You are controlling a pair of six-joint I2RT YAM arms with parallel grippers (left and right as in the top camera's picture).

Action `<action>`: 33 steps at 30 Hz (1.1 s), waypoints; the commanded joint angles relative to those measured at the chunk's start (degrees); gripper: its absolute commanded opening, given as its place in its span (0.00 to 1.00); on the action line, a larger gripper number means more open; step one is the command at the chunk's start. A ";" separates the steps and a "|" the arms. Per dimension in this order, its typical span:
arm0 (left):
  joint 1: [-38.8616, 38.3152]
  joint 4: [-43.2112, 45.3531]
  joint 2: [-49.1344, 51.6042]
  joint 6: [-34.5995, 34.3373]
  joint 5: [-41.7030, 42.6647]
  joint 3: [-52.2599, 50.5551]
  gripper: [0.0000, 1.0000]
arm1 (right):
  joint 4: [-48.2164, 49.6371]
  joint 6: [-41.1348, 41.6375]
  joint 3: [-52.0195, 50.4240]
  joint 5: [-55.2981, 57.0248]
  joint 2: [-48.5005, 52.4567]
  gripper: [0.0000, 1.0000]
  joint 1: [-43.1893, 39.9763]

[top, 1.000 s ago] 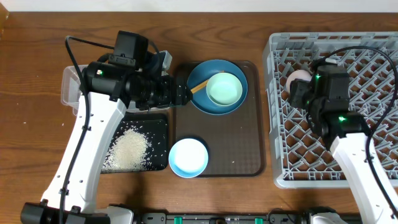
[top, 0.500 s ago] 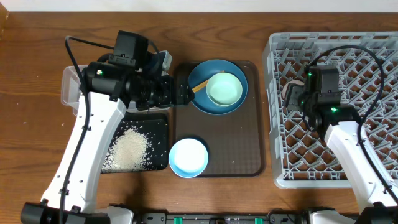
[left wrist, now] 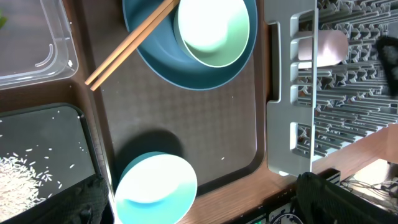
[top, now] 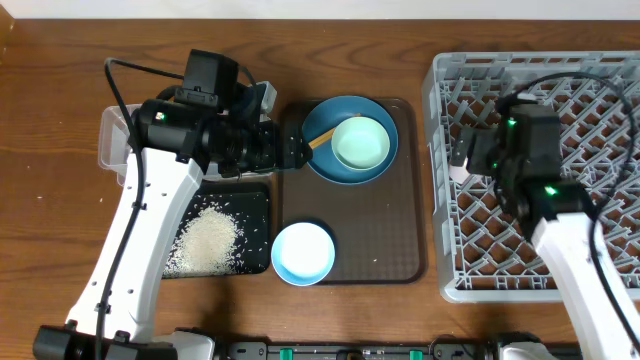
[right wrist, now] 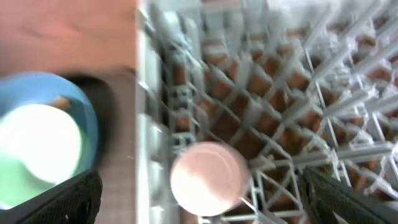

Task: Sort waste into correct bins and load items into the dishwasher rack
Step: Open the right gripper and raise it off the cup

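- A brown wooden table carries everything, with a pale wall strip along its far edge.
- The dishwasher rack fills the right side. The brown serving tray sits in the middle, and the two bins lie to the left.
- Done so far, as we judge it: the pink cup lies among the pegs just inside the rack's left wall. The rice is heaped in the black tray.
- Left to do: the dark-blue plate is on the serving tray with the mint-green bowl sitting in it. The small white bowl rests at the tray's near edge.
- We cannot find the napkin or the wrapper. The left arm covers much of the clear tub, so that part of the sorting stays unconfirmed.
- The right gripper hovers over the cup. Its fingers are spread wide at the corners of the wrist view, touching nothing.
- The left gripper hangs beside the plate's left rim, between tub and tray. Its fingers are also spread apart and empty.
- A pair of chopsticks lies across the plate, with one end past its rim toward the tub.
- In our judgement the chopsticks and the nested bowl stand in the way of lifting the plate, so they would need to come off first.
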 commanded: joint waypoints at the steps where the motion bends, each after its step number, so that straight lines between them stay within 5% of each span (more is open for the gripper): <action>1: 0.20 -0.13 0.07 0.50 -0.70 -0.31 0.99 | 0.35 -0.76 1.18 -7.39 -3.91 0.99 -0.35; 33: 0.20 -0.13 0.07 0.50 -0.70 -0.31 0.99 | -0.22 -0.79 1.18 -8.72 -5.46 0.99 -0.37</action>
